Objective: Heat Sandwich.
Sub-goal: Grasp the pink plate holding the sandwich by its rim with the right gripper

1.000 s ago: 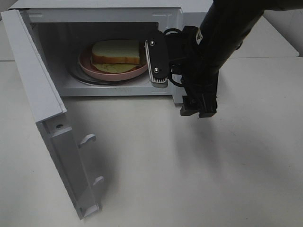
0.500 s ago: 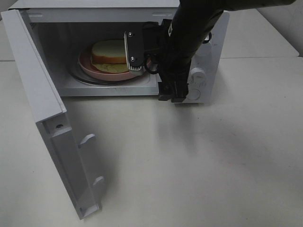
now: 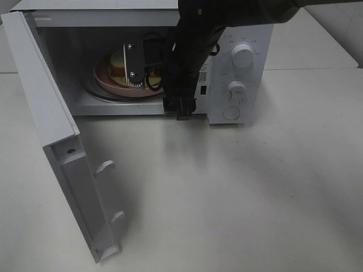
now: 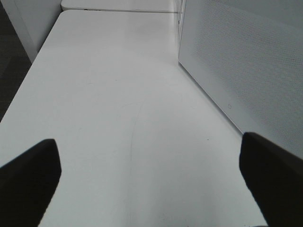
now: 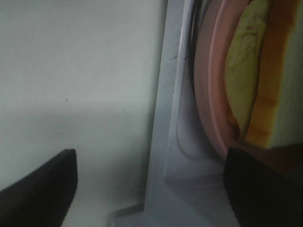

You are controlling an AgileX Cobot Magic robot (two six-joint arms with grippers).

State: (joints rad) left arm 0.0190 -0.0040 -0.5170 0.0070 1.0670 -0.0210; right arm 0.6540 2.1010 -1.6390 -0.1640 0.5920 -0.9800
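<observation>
The sandwich (image 3: 117, 60) lies on a round pink plate (image 3: 106, 83) inside the open microwave (image 3: 238, 34); my right arm hides most of it. In the right wrist view the sandwich (image 5: 267, 90) shows its tan crust with the yellow-green layer beneath, close to one fingertip. My right gripper (image 3: 136, 71) is turned on its side inside the cavity, right in front of the plate. Its jaws stand open (image 5: 151, 189) with nothing between them. My left gripper (image 4: 151, 184) hangs open over bare table and does not show in the exterior high view.
The microwave door (image 3: 51, 113) is swung wide to the left, reaching toward the table's front. Two dials (image 3: 244, 55) and a button sit on the right panel. A white perforated microwave panel (image 4: 246, 61) stands close beside my left gripper. Bare table (image 3: 227, 198) lies in front.
My right arm has swung left and reached into the microwave cavity, now covering most of the sandwich and uncovering the dials. The left gripper has not visibly changed.
</observation>
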